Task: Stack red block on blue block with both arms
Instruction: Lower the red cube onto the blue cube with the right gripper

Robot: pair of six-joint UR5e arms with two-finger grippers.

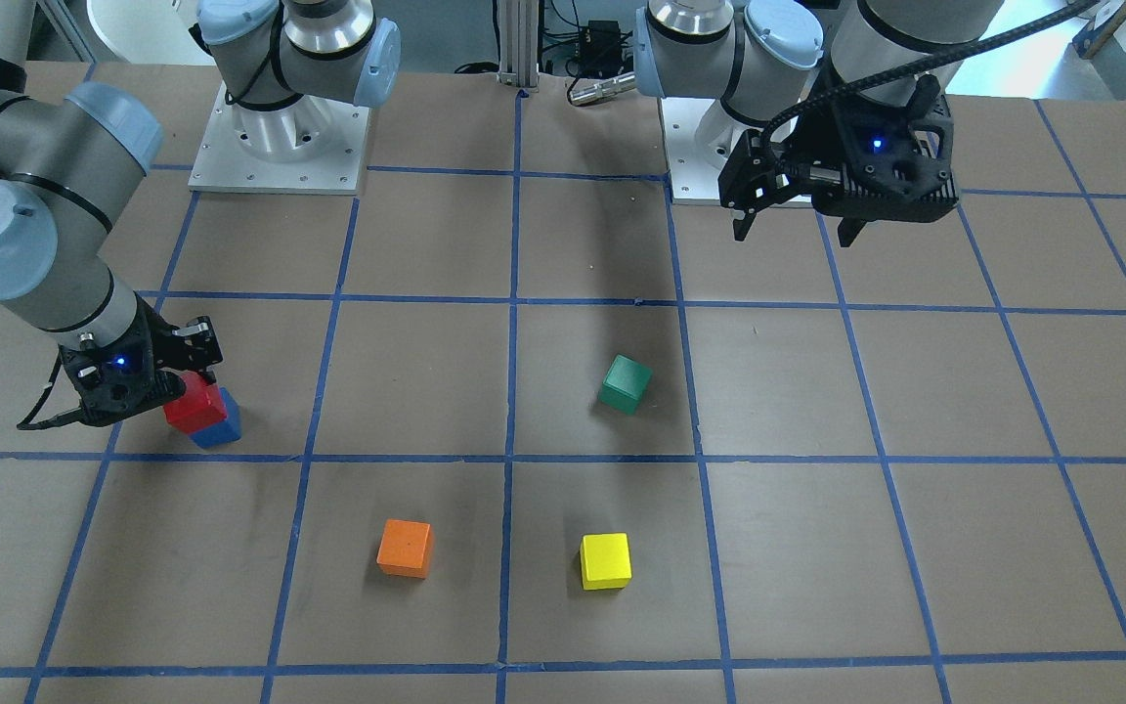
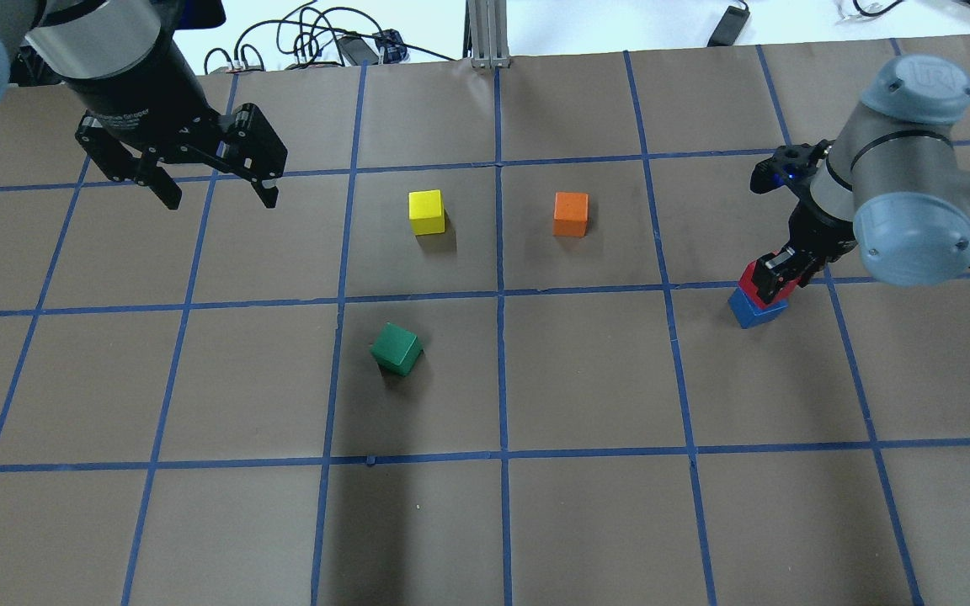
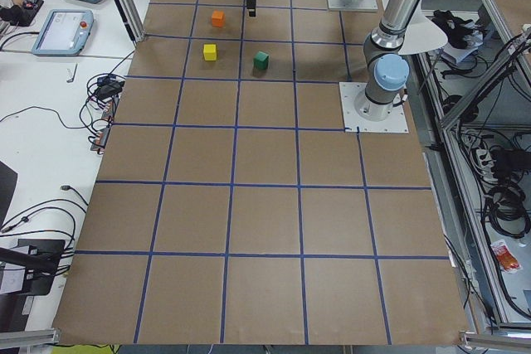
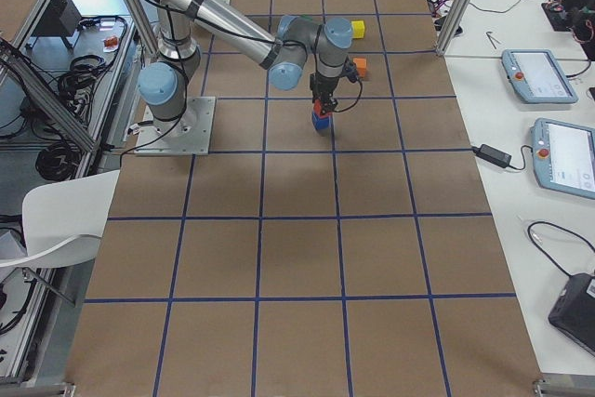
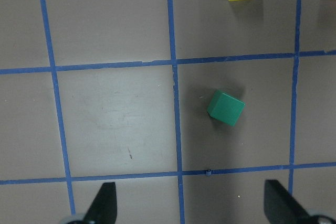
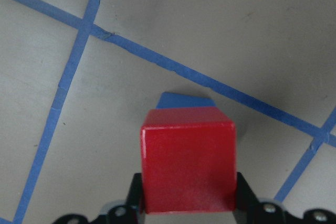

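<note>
The red block [image 1: 194,409] sits on top of the blue block [image 1: 221,430], turned slightly against it. My right gripper [image 1: 184,383] is shut on the red block, one finger on each side. In the right wrist view the red block [image 6: 188,161] fills the space between the fingers [image 6: 242,195], and a corner of the blue block [image 6: 184,99] shows beneath it. The overhead view shows the stack at the right: the red block [image 2: 752,278] on the blue block [image 2: 756,310]. My left gripper [image 2: 215,192] is open and empty, raised above the table far from the stack.
A green cube [image 2: 397,348] lies tilted near the table's middle, and also shows in the left wrist view [image 5: 226,108]. A yellow cube [image 2: 426,211] and an orange cube [image 2: 570,214] sit on the far side. The arm bases [image 1: 280,137] stand at the robot's edge.
</note>
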